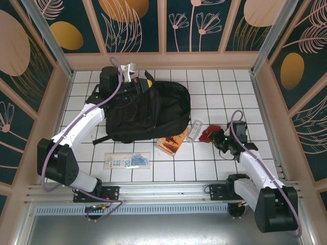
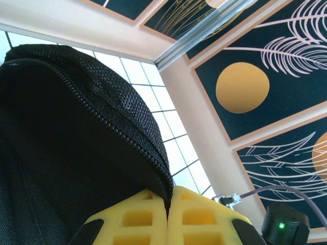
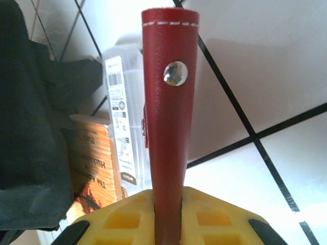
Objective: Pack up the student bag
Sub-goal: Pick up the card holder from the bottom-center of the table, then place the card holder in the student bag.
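Nearest, the two arm bases sit at the near edge of the white tiled table (image 1: 214,92). Just past the left base, a flat clear plastic packet with blue print (image 1: 127,161) lies on the tiles.

The right arm rises from its base in a short, tight bend, with its wrist turned left toward the middle of the table. The right gripper (image 3: 167,204) is clamped on a slim red leather case with white stitching and a metal stud (image 3: 168,102). The case stands edge-on between the yellow fingers (image 3: 214,214) and sticks out well past them. Just left of the case lies a clear plastic box with a printed label (image 1: 195,130). Beside that is an orange-covered book (image 1: 172,144), which lies just beside the near edge of the bag.

The student bag, a large black soft fabric backpack (image 1: 153,112), stands open on the left-centre of the table, reaching into the far half. It is by far the biggest thing there, and a strap trails off its near-left corner.

The left arm is stretched long. Its white forearm runs diagonally from the near-left base toward the far side, and its wrist bends over the far-left end of the student bag. The left gripper (image 2: 167,204) is closed tight there, its yellow pads pressed together on a fold of the bag's black mesh fabric right beside a zipper line. The fabric hangs down from the fingertips, which hold it up well above the table.
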You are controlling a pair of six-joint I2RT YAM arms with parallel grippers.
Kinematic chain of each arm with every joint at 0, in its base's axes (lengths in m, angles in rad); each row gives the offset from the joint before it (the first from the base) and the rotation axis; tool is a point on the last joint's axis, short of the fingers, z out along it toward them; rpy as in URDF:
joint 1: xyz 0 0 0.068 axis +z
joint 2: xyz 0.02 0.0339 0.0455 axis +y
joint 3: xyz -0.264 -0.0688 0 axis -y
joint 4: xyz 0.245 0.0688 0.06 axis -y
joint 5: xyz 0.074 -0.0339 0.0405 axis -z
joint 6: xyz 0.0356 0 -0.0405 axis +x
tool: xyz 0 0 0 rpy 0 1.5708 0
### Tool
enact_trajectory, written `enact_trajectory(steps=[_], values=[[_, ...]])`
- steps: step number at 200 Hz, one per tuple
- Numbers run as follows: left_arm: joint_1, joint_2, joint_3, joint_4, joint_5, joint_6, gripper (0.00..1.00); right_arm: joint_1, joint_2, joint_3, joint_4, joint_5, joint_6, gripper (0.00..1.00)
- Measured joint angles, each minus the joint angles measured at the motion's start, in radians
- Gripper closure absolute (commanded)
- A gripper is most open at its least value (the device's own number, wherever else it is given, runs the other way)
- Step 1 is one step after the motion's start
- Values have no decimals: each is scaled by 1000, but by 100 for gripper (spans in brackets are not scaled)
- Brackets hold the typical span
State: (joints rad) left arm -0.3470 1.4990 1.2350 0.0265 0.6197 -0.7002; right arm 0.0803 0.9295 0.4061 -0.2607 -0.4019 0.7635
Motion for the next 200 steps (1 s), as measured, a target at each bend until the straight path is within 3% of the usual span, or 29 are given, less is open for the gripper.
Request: enact_trajectory(steps=[62, 127, 200], values=[[0, 0, 10, -18, 1, 1, 100, 53, 20, 393, -169, 66, -113, 84], [0, 0, 80, -97, 0, 15, 100, 346, 358, 833, -175, 92, -227, 84], [0, -2, 134, -151, 8, 19, 100, 491, 693, 999, -177, 76, -256, 84]])
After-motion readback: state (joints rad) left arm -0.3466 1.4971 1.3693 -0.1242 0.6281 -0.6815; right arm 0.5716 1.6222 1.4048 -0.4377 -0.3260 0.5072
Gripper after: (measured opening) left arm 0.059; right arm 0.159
